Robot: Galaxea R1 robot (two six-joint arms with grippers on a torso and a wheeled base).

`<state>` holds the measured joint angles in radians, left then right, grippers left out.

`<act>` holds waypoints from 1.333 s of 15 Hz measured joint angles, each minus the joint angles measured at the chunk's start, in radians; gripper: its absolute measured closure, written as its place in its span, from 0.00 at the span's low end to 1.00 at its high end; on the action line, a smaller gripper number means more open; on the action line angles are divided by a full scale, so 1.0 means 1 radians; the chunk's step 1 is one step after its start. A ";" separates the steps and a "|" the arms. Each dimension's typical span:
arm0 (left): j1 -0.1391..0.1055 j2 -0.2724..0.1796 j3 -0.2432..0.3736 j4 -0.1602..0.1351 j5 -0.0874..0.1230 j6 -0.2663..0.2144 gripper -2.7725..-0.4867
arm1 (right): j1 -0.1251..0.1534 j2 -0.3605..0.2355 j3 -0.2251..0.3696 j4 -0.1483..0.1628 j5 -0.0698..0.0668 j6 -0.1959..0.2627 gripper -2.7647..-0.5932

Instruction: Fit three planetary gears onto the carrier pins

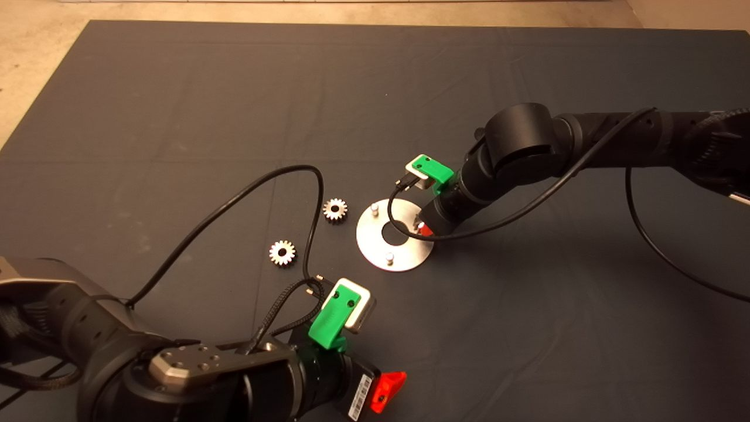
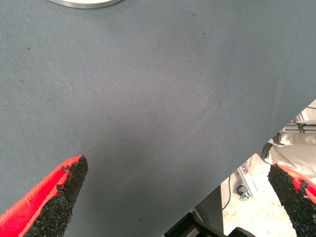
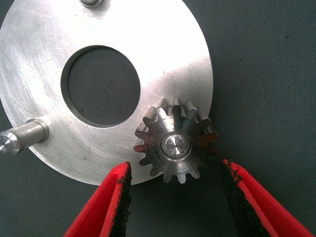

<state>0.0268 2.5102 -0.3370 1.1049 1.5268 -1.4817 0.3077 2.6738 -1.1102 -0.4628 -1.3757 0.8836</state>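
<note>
The carrier disc lies mid-mat, and two bare carrier pins show on it. In the right wrist view one planetary gear sits on the third pin at the disc's rim. My right gripper stands open, a finger on either side of that gear and neither touching it. Two more planetary gears lie flat on the mat to the left of the disc. My left gripper hangs open over bare mat near the front edge, holding nothing.
A black cable loops over the mat from the left arm, close to the two loose gears. Another cable hangs from the right arm beside the disc. The left wrist view shows the mat's edge and floor beyond.
</note>
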 joint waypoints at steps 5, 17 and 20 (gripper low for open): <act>0.000 0.000 0.000 0.000 0.000 0.000 0.06 | 0.000 0.000 0.000 0.000 0.000 0.000 0.53; 0.000 -0.008 0.000 0.001 0.000 0.000 0.06 | 0.075 -0.318 0.375 0.068 -0.012 0.005 0.40; 0.000 -0.009 0.000 -0.001 0.000 0.000 0.06 | 0.080 -0.502 0.540 0.097 -0.002 0.005 0.34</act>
<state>0.0268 2.5017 -0.3370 1.1035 1.5268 -1.4813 0.3872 2.1717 -0.5698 -0.3660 -1.3777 0.8885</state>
